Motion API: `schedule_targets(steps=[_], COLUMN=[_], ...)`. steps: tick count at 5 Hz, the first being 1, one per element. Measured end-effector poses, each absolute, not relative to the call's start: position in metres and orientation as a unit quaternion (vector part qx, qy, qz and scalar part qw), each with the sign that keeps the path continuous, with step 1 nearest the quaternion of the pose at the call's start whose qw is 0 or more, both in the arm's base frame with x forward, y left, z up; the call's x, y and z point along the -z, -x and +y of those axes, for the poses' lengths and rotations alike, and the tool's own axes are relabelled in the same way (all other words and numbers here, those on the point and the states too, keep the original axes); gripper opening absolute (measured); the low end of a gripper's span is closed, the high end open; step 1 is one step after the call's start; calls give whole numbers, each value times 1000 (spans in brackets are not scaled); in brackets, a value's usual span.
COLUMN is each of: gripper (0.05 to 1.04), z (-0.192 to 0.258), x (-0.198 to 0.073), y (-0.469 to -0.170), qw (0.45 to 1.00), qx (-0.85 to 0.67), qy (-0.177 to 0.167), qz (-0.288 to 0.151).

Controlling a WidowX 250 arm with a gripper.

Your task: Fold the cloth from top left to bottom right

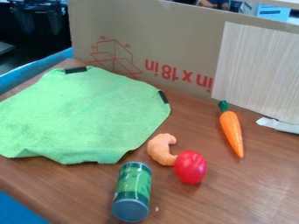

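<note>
A bright green cloth (81, 116) lies spread out over the left part of the wooden table, mostly flat, with slightly raised, wavy parts along its front edge. One black strip marks its top edge near the cardboard and another sits at its right edge.
In front of the cloth a green can (133, 192) lies on the table (245, 192). Right of the cloth are an orange shrimp-like toy (161, 149), a red tomato-like toy (190, 167) and a carrot (231, 131). A cardboard wall (158, 43) stands behind, with a white piece (279, 125) at right.
</note>
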State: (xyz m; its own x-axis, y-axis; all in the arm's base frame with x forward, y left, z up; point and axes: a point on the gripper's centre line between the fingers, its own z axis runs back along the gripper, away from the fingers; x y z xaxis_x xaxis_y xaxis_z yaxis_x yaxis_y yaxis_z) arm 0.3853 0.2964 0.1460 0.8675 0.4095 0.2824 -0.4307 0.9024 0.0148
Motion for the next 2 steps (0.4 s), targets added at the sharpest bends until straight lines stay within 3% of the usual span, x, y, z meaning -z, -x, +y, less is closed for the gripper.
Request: schedule_targets(steps=[2], gripper=[1001], z=[320], x=[-147], y=[-388], qw=[976], qx=[-132], qy=[-38], qz=[-166])
